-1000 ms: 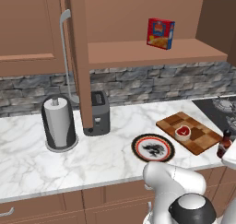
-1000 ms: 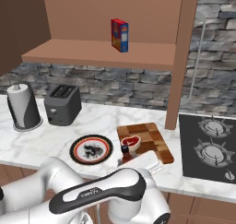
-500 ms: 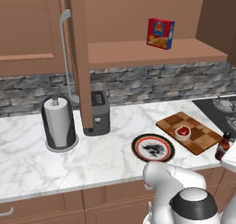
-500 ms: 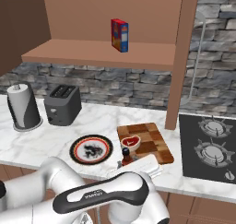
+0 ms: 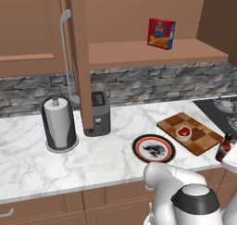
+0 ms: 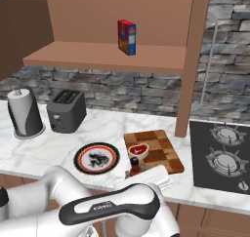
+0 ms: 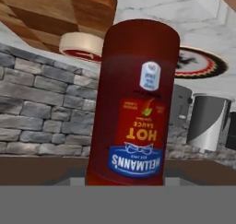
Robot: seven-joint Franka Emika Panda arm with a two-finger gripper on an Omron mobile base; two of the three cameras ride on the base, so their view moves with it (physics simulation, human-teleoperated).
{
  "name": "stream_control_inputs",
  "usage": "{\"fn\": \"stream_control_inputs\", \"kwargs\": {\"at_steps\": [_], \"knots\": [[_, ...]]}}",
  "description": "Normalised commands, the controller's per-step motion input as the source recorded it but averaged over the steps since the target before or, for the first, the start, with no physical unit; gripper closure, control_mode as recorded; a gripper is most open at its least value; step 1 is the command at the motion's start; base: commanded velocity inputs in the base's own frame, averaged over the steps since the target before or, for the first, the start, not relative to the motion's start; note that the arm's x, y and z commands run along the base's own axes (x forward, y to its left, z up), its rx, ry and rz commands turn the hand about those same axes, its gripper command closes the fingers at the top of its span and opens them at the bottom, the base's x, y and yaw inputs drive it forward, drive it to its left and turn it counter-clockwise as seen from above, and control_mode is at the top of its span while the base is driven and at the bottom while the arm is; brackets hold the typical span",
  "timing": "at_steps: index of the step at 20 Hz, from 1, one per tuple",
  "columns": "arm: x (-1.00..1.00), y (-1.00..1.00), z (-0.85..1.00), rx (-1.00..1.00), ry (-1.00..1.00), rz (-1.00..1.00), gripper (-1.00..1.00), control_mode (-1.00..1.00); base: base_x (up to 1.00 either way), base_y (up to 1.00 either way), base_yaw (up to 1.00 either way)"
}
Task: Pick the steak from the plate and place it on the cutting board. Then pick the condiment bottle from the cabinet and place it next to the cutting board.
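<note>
Your small raw steak, red with a cream fat rim (image 5: 183, 133), already lies on the checkered light-and-dark wooden cutting board (image 5: 205, 139), leaving the round dark-rimmed plate with its black splotch (image 5: 154, 148) bare, and the slim dark red condiment bottle (image 7: 133, 108) is now held in the air above the white marble counter (image 5: 111, 159) just beside the board's near edge. The bottle looms close before the hand camera, still gripped by the jaws. In the brown wooden wall cabinet (image 5: 148, 54), the open shelf holds a red and yellow box (image 5: 161, 33); by this look, little remains beyond lowering the bottle to the counter, release and withdrawal.
</note>
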Motion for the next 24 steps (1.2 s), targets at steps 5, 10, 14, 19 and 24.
{"fn": "stream_control_inputs", "kwargs": {"at_steps": [5,10,14,19,24], "knots": [[0.0,-0.1,-0.14,0.02,-0.03,0.0,1.0,-1.0,0.0,0.0,0.0],[0.0,-0.1,-0.14,0.02,-0.03,0.0,1.0,-1.0,0.0,0.0,0.0],[0.0,-0.1,-0.13,0.02,-0.02,0.0,1.0,-1.0,0.0,0.0,0.0],[0.04,-0.1,-0.12,0.03,-0.03,0.0,1.0,-1.0,0.0,0.0,0.0],[0.13,-0.09,-0.03,0.05,-0.03,0.0,1.0,-1.0,0.0,0.0,0.0]]}}
